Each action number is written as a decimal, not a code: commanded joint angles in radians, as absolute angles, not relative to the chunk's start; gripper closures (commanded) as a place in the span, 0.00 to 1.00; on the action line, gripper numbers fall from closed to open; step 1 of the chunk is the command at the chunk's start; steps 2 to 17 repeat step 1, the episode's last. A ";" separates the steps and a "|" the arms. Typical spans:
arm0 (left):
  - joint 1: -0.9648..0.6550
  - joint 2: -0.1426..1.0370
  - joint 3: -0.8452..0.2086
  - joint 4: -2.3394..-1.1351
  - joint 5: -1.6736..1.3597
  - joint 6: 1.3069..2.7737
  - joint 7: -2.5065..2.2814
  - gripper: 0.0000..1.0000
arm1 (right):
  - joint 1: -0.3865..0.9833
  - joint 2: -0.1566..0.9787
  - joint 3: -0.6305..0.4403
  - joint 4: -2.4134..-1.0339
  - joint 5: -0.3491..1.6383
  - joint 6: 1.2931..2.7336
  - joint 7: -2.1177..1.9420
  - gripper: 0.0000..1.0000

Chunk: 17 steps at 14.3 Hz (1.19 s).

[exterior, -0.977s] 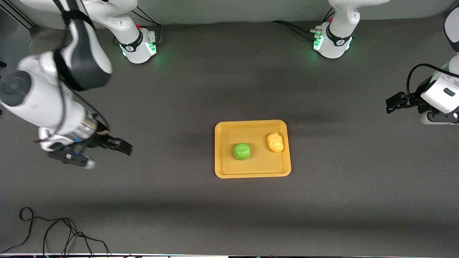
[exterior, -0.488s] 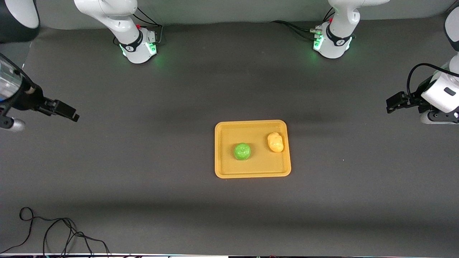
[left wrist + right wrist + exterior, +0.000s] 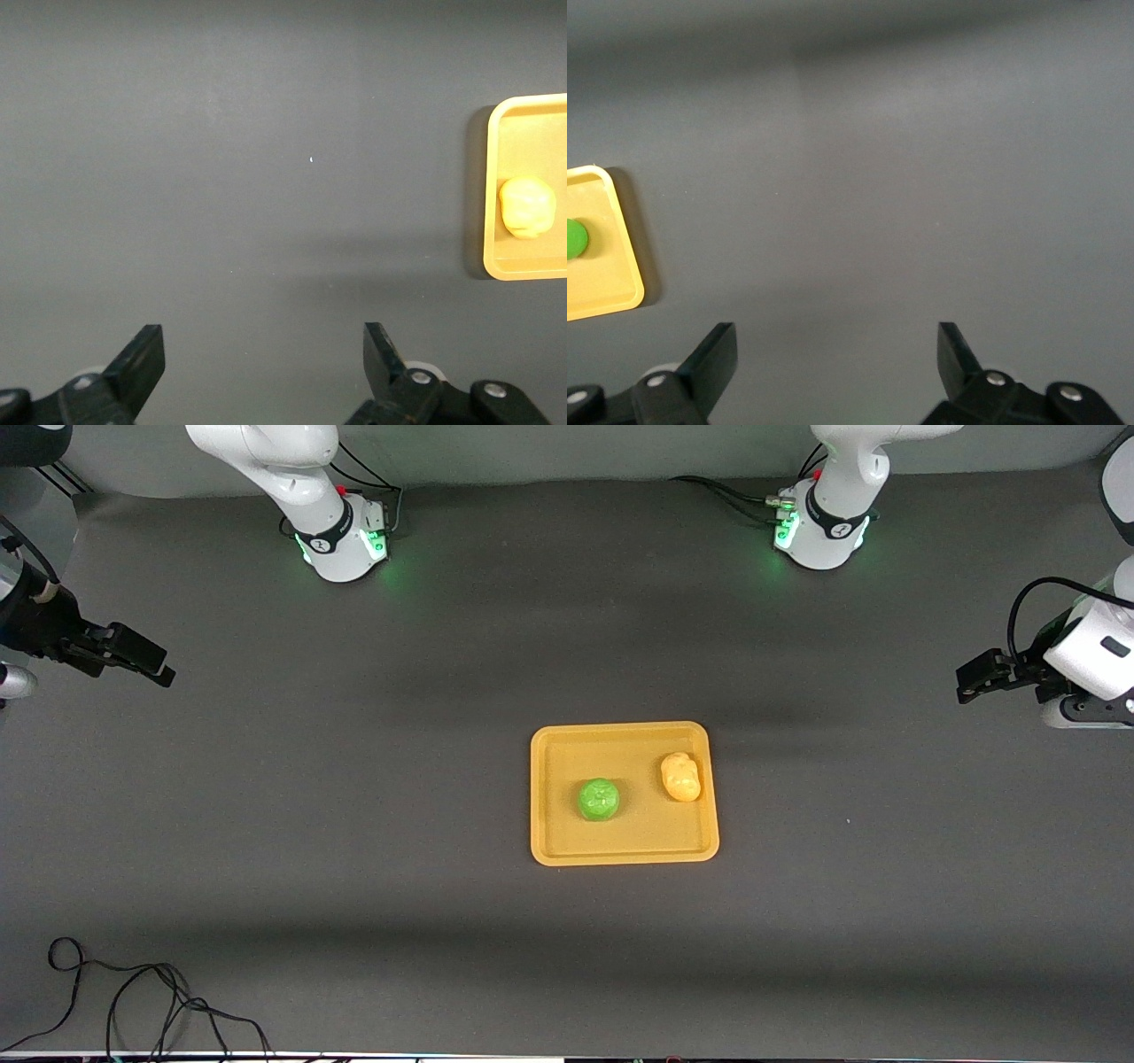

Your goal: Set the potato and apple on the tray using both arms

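Observation:
The orange-yellow tray [image 3: 647, 840] lies in the middle of the table. The green apple [image 3: 598, 799] and the yellow potato [image 3: 680, 777] both rest on it, the potato toward the left arm's end and close to the rim. My right gripper [image 3: 146, 662] is open and empty over the table's edge at the right arm's end. My left gripper [image 3: 970, 680] is open and empty over the left arm's end. The left wrist view shows its gripper [image 3: 264, 341], the potato [image 3: 527, 207] and the tray's rim [image 3: 493, 221]. The right wrist view shows its gripper [image 3: 836, 341], the tray [image 3: 602, 266] and the apple [image 3: 574, 239].
The two arm bases [image 3: 341, 536] [image 3: 819, 531] glow green along the table's back edge. A loose black cable [image 3: 133, 1001] lies at the near corner at the right arm's end. Bare dark mat surrounds the tray.
My right arm has swung away from the tray out to the table's edge at its own end, its gripper still open. The left arm, apple and potato have hardly moved.

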<state>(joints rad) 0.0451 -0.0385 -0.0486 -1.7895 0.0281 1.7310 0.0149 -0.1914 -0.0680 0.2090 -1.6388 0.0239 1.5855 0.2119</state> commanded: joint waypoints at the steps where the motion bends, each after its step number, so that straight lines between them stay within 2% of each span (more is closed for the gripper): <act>1: 0.048 -0.066 -0.048 -1.810 0.028 1.735 0.031 0.00 | -0.198 -0.072 0.219 -1.649 0.025 1.582 0.189 0.00; 17: 0.048 -0.066 -0.048 -1.810 0.028 1.735 0.031 0.00 | -0.198 -0.072 0.219 -1.649 0.025 1.582 0.189 0.00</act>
